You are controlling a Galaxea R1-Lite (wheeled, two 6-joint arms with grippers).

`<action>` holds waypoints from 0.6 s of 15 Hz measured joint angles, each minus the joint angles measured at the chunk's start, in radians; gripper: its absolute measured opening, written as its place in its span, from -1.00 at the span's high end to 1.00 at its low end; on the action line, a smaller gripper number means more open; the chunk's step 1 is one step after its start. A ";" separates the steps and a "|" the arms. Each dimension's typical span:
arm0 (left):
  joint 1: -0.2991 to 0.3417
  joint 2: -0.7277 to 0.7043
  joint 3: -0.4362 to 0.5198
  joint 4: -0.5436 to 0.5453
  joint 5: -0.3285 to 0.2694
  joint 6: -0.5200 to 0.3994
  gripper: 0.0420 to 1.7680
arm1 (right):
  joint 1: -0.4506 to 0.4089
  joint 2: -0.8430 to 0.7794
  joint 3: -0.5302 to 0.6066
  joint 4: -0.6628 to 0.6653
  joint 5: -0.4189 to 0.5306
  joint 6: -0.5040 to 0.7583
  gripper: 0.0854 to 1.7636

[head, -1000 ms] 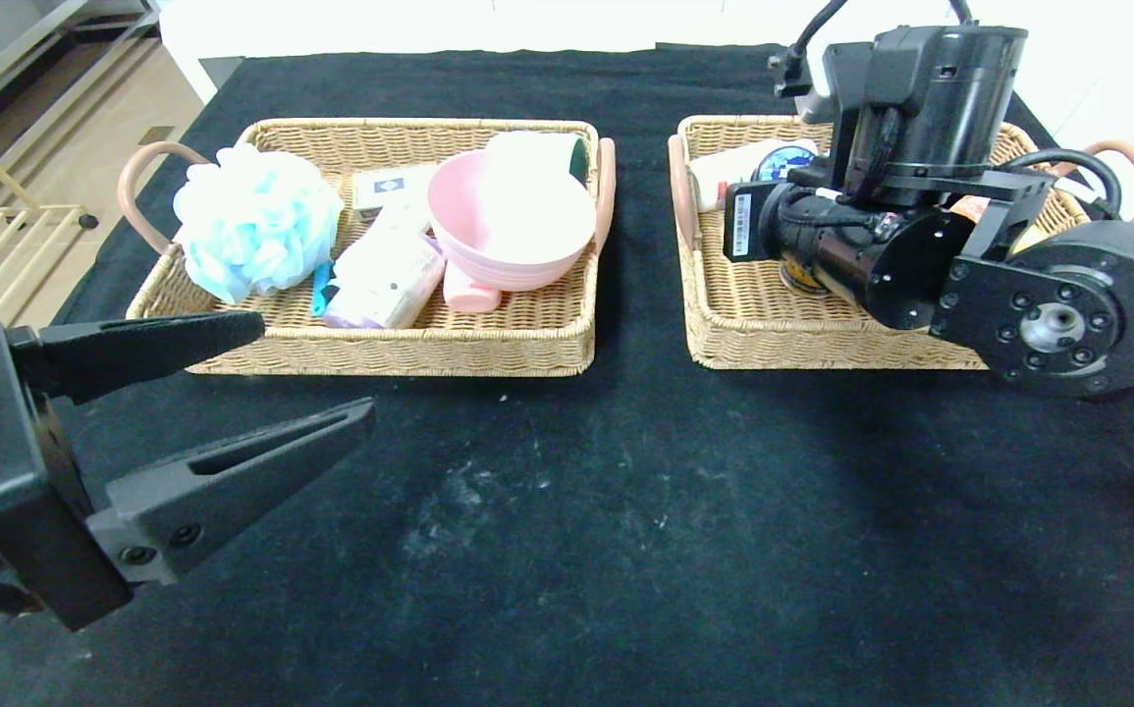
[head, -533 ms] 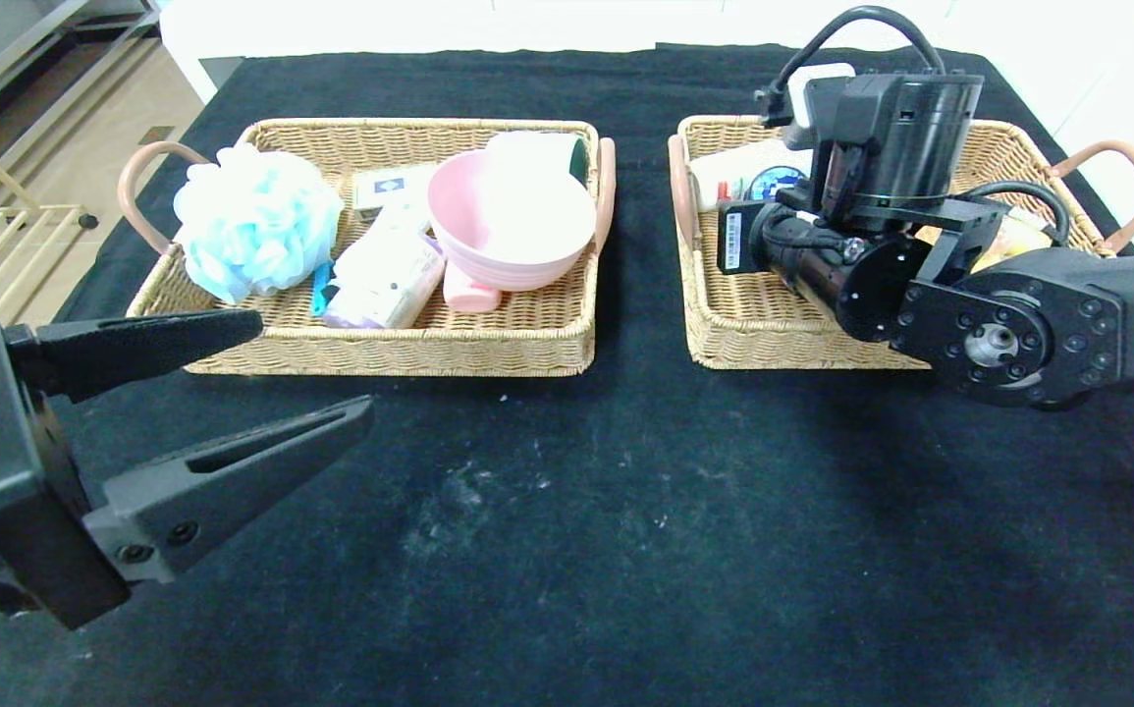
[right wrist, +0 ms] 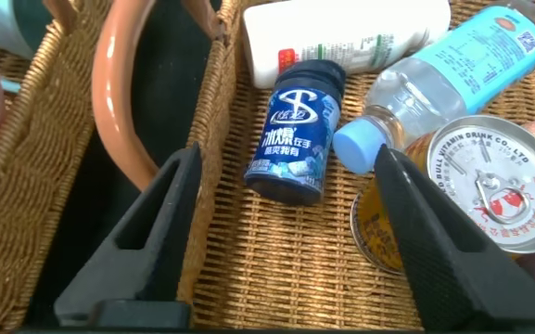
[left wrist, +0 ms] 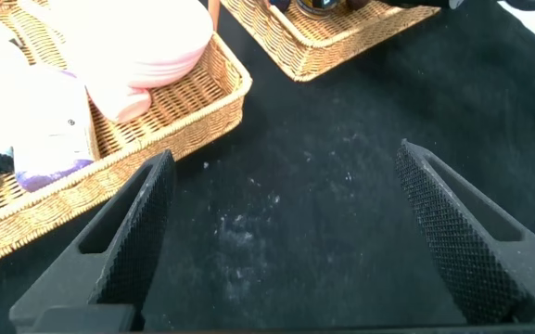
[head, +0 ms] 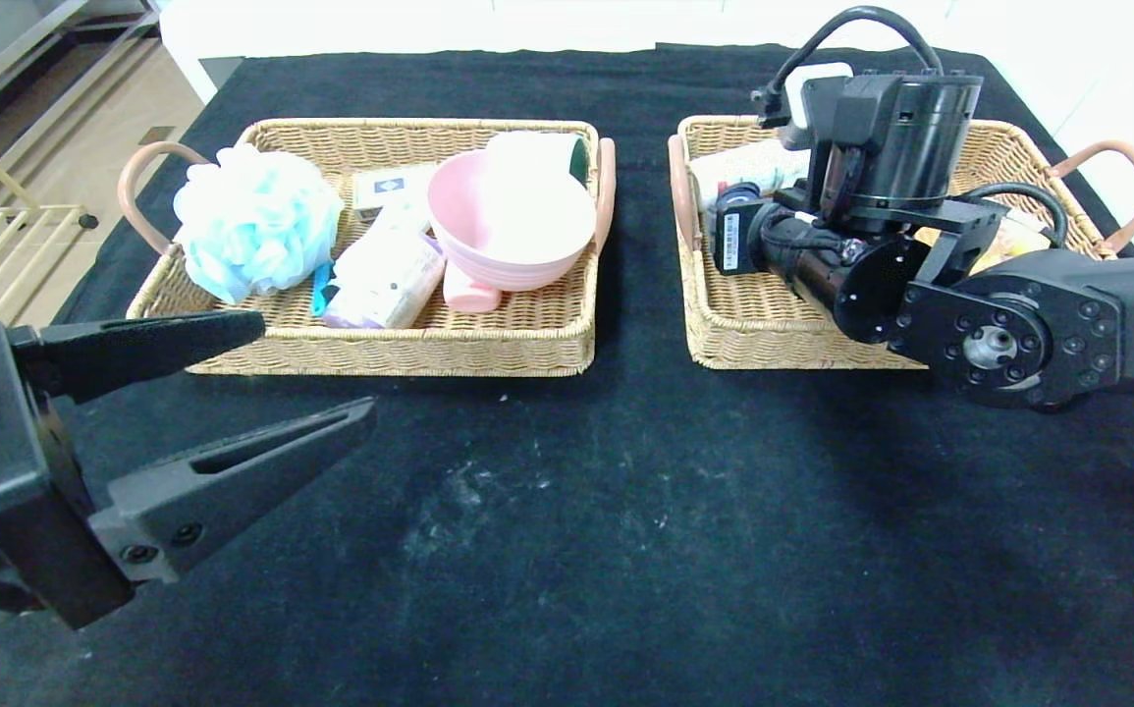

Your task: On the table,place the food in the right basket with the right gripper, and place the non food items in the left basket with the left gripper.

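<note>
1. Head view: right gripper sits low inside the right basket; my own arm hides its fingers from here, so the grip can't be read from this camera. Left gripper is parked near me over the table, just short of the left basket, fingers spread wide, nothing in them. Pale pink bowl and blue pouf already lie in that basket.
2. Left wrist view: both fingers far apart over bare black cloth, empty; the left basket's corner is just ahead.
3. Right wrist view: fingers parted and empty, dark blue jar lying on its side on the wicker between and just beyond the tips, touching neither. Water bottle and drink can lie close beside it.
4. Handling: I judge the jar small, rigid, light, glossy and likely to roll; take it across the body, not the lid.
</note>
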 joint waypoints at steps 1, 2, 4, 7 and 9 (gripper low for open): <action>0.000 0.000 0.000 0.000 0.000 0.000 -0.94 | 0.002 -0.004 0.001 0.001 -0.001 0.000 -0.60; 0.000 0.000 0.000 0.000 0.000 0.001 -0.94 | 0.004 -0.009 0.007 0.005 -0.001 0.000 -0.64; 0.000 0.001 0.001 0.001 0.000 0.001 -0.94 | 0.009 -0.021 0.024 0.006 -0.001 0.000 -0.70; 0.000 0.002 0.003 0.001 0.000 0.000 -0.94 | 0.011 -0.053 0.066 0.009 -0.001 0.000 -0.78; 0.002 0.004 0.004 0.001 0.002 -0.001 -0.94 | 0.012 -0.087 0.095 0.019 0.000 -0.010 -0.81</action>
